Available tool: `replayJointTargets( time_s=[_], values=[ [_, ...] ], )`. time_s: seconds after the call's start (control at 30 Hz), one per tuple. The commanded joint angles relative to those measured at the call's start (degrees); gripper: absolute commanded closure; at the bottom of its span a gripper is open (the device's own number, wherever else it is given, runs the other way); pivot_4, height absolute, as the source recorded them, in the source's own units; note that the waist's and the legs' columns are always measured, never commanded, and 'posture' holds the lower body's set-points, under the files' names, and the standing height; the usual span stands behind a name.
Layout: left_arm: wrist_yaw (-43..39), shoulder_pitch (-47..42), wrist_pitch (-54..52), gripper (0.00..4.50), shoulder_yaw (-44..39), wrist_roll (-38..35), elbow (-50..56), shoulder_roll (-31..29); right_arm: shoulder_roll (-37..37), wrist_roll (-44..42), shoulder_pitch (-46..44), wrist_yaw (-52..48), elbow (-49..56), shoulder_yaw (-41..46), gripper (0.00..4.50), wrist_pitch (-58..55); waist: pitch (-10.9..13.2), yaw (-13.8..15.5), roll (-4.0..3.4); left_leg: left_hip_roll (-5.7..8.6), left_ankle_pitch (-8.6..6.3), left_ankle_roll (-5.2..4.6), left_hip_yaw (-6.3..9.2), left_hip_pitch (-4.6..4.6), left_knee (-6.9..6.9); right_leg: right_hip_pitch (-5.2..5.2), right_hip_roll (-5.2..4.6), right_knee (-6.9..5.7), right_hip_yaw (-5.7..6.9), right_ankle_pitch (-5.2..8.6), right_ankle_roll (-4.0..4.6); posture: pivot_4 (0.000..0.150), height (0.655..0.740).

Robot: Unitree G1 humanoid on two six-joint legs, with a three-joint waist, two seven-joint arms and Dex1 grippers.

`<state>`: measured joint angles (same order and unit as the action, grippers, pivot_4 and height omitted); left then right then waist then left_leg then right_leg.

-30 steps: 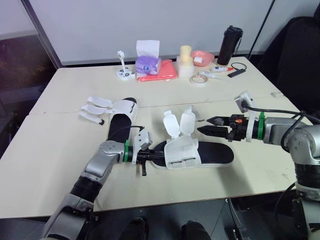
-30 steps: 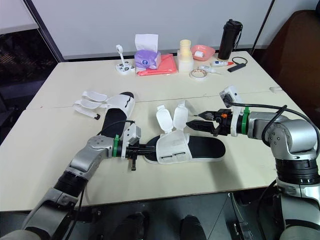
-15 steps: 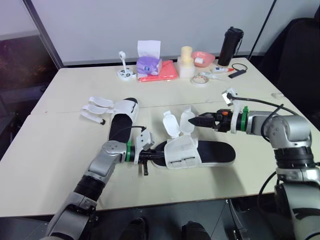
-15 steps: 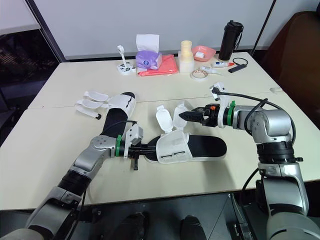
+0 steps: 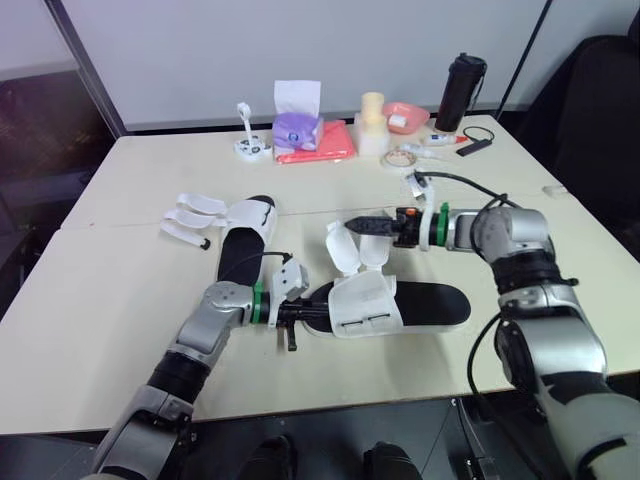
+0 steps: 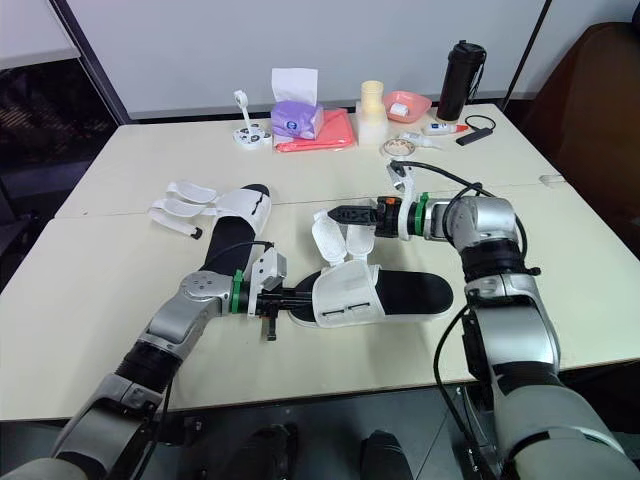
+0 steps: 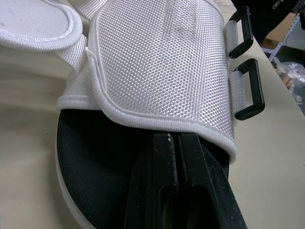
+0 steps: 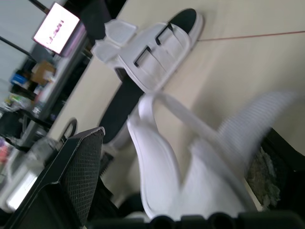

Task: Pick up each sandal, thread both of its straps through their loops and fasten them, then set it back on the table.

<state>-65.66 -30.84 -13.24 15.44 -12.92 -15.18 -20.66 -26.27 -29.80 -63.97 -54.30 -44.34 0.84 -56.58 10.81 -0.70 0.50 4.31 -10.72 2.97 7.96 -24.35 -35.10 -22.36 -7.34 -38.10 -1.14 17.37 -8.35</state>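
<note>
The near sandal (image 5: 420, 303), black-soled with a white upper (image 7: 162, 71), lies flat on the table (image 5: 100, 300). My left gripper (image 5: 296, 313) is shut on the sole's front end, its fingers (image 7: 167, 191) tucked under the upper's edge. Two black loops (image 7: 249, 88) sit on the upper's side. Both white straps (image 5: 345, 248) stand up unfastened. My right gripper (image 6: 342, 214) hovers over them, open, with the straps (image 8: 162, 162) between its fingers (image 8: 71, 176). The second sandal (image 5: 243, 238) lies further left, its straps (image 5: 190, 215) spread on the table.
Along the back of the table stand a purple tissue box (image 5: 297, 125), a red cloth (image 5: 325, 142), cream cups (image 5: 371, 120), a pink bowl (image 5: 405, 115), a tape roll (image 5: 400, 158) and a black bottle (image 5: 458, 90). A cable trails from the right arm.
My right gripper has travelled left from beside the sandal to over its upright straps. The left gripper and both sandals have stayed put.
</note>
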Motion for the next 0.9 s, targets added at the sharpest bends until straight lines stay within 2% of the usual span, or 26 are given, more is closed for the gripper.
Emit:
replayJointTargets(
  time_s=[0.03, 0.27, 0.3, 0.37, 0.6, 0.73, 0.83, 0.9],
  values=[
    [1.4, 1.2, -1.6, 4.42, 1.0, 1.6, -0.1, -0.1, 0.9, 1.3, -4.1, -0.8, -5.4, 2.3, 0.0, 3.7, 0.0, 0.0, 0.0, 0.0, 0.0, 0.0, 0.0, 0.0, 0.0, 0.0, 0.0, 0.0, 0.0, 0.0, 0.0, 0.15, 0.74],
    [1.8, 2.4, -2.8, 4.42, 0.6, 1.1, 2.4, -0.4, 1.6, 2.0, -7.7, -3.4, -9.3, 3.9, 0.0, 5.5, 0.0, -0.3, -0.01, 0.0, 0.0, 0.0, -0.01, -0.01, 0.06, -0.06, 0.0, -0.01, -0.01, 0.0, 0.0, 0.15, 0.74],
    [1.9, 2.5, -2.8, 4.48, 0.6, 1.1, 2.5, -0.4, 1.6, 2.0, -8.1, -3.5, -9.4, 4.4, 0.25, 5.5, 0.0, -0.3, -0.02, 0.0, 0.0, 0.0, -0.01, -0.01, 0.06, -0.06, 0.0, -0.01, -0.01, 0.0, 0.0, 0.15, 0.74],
    [2.0, 2.6, -3.0, 4.5, 0.5, 1.0, 2.6, -0.3, 1.4, 2.2, -8.9, -3.8, -9.4, 4.9, 0.88, 5.4, 0.0, -0.3, -0.02, 0.0, 0.0, 0.0, -0.01, -0.01, 0.06, -0.07, 0.0, -0.01, -0.01, 0.0, 0.0, 0.15, 0.74],
    [1.6, 2.4, -2.8, 4.5, 0.5, 0.9, 2.1, -0.5, 0.8, 2.1, -8.9, -5.4, -6.4, 5.3, 4.47, 3.0, 0.0, -0.3, -0.02, 0.0, 0.0, 0.0, -0.01, -0.01, 0.07, -0.08, 0.0, -0.01, -0.01, 0.0, 0.0, 0.15, 0.74],
    [2.0, 1.8, -2.9, 4.5, 0.4, 0.8, 1.4, 0.3, 0.3, 1.3, -5.2, -6.0, 2.0, 4.3, 4.47, 0.0, 0.0, -0.1, -0.02, 0.0, 0.0, 0.0, -0.01, -0.02, 0.07, -0.07, 0.0, -0.01, -0.01, 0.0, 0.0, 0.15, 0.74],
    [2.1, 1.6, -2.9, 4.5, 0.4, 0.8, 1.3, 0.6, -1.5, -1.5, 0.6, -6.8, 17.0, 3.7, 4.47, -3.8, 0.0, 0.1, -0.02, 0.01, 0.0, 0.0, 0.03, -0.04, 0.04, -0.07, 0.0, 0.0, 0.0, 0.0, -0.01, 0.15, 0.74],
    [2.0, 1.6, -2.9, 4.5, 0.3, 0.9, 1.2, 0.6, -2.7, -3.2, 6.4, -7.0, 30.7, 3.8, 4.47, -2.5, 0.0, 0.1, -0.02, 0.02, 0.0, 0.0, 0.04, -0.06, 0.04, -0.07, -0.02, 0.01, 0.0, 0.0, -0.01, 0.15, 0.74]
  ],
)
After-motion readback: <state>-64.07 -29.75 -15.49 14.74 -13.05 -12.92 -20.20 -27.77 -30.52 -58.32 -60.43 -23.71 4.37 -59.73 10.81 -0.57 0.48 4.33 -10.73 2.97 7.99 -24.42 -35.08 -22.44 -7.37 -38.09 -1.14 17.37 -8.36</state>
